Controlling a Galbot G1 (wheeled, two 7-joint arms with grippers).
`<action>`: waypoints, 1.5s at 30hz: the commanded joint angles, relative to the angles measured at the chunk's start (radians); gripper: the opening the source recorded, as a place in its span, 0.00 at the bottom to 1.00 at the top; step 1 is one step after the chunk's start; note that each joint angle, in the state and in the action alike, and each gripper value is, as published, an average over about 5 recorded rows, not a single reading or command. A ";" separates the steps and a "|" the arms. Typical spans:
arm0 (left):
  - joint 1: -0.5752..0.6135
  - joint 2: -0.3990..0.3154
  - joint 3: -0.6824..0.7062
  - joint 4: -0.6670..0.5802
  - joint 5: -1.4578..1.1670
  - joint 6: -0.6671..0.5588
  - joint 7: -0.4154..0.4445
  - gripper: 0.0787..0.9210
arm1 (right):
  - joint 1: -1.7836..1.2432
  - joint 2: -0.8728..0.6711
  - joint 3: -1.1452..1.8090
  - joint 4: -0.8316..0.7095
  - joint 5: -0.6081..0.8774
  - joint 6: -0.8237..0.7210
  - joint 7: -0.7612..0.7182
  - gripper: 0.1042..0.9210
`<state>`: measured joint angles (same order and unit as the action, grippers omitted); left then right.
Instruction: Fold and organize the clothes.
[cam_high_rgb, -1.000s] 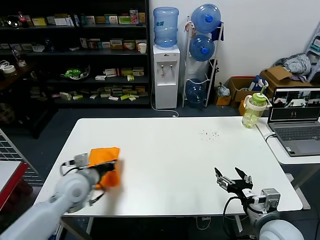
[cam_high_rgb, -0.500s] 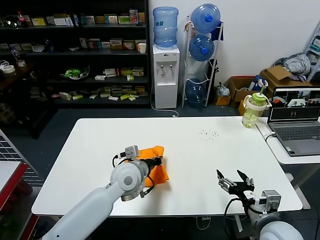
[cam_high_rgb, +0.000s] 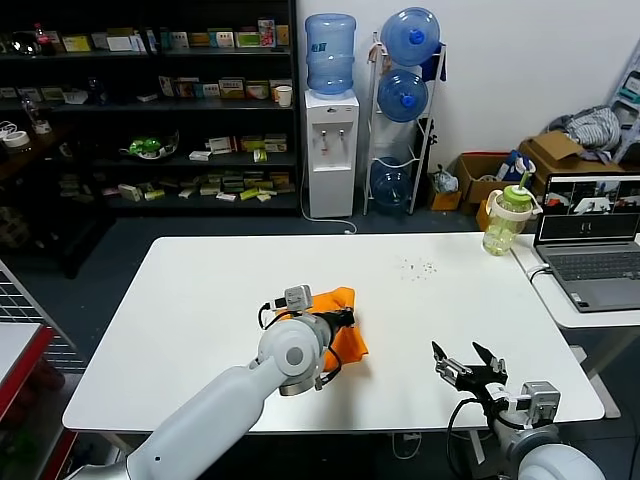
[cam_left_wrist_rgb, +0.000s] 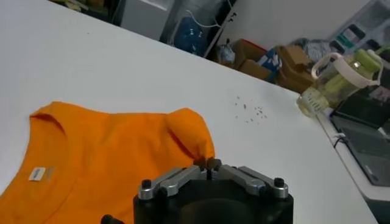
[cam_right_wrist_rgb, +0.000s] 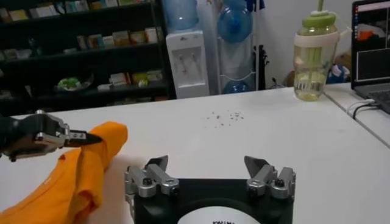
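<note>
The left gripper (cam_high_rgb: 345, 318) is carrying the orange T-shirt (cam_high_rgb: 345, 325) across the white table (cam_high_rgb: 430, 300): a second ago the shirt was near the table's left edge, half a second ago it was closer to the middle, and now it is lying just left of the table's centre, toward the near side. That sideways haul probably means the shirt is being dragged to a spot where both arms can reach it, so the folding proper is likely only being set up. In the left wrist view the fingers (cam_left_wrist_rgb: 211, 163) are pinched tight together on a raised fold at the shirt's edge (cam_left_wrist_rgb: 201, 146), while the rest of the cloth is spreading flat on the table with the neck opening and a small white label (cam_left_wrist_rgb: 38, 174) showing. No white lettering is visible in these views. From the right wrist view the shirt (cam_right_wrist_rgb: 79, 167) is looking bunched and draped, lifted where the left gripper (cam_right_wrist_rgb: 82, 139) is clamping it. The right gripper (cam_high_rgb: 470, 365) is waiting near the table's front right, above the surface, with its fingers spread wide and nothing between them, well apart from the shirt. A green-lidded bottle (cam_high_rgb: 508, 218) is standing at the far right corner, beside a laptop (cam_high_rgb: 590, 235) on the neighbouring desk.
</note>
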<state>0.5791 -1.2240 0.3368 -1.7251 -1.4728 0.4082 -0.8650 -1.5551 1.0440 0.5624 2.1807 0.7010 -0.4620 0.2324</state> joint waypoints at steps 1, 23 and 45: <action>0.009 -0.045 0.002 -0.017 0.026 -0.007 0.003 0.02 | 0.002 0.000 -0.001 -0.014 -0.017 0.047 -0.040 0.88; 1.151 0.120 -0.912 -0.275 0.867 -0.498 0.978 0.72 | -0.084 0.062 0.235 -0.194 -0.193 0.452 -0.350 0.88; 1.144 -0.092 -0.999 -0.207 1.005 -0.743 1.080 0.88 | -0.109 0.249 0.213 -0.289 -0.410 0.741 -0.405 0.88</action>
<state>1.6478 -1.2628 -0.5613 -1.9421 -0.5350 -0.2301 0.1286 -1.6582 1.2267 0.7612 1.9222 0.3699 0.1612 -0.1455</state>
